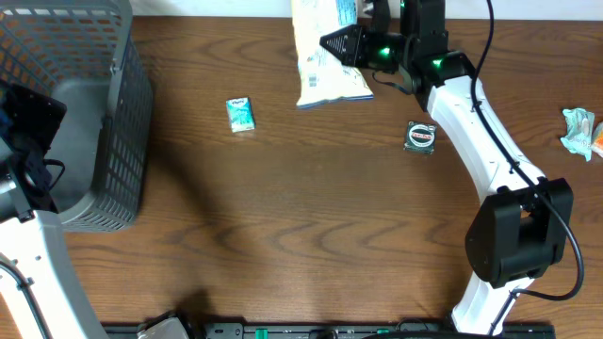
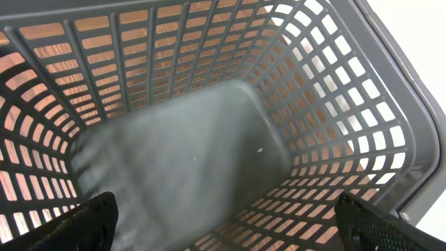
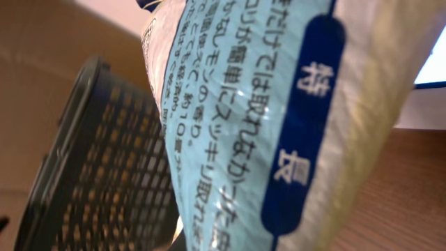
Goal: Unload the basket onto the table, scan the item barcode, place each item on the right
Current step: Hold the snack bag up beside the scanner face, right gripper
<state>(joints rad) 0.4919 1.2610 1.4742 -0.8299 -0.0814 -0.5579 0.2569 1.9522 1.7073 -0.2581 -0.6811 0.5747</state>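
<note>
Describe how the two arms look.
Both arms have white links and black joint housings. The right arm carries a black cable along it and green lights near its black gripper. The left arm has a black wrist; its fingers are black and finely textured.

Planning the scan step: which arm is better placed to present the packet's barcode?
Right. The right gripper is shut on the blue-and-white packet, while the left gripper hangs open over the grey basket, holding nothing, far from the packet.
</note>
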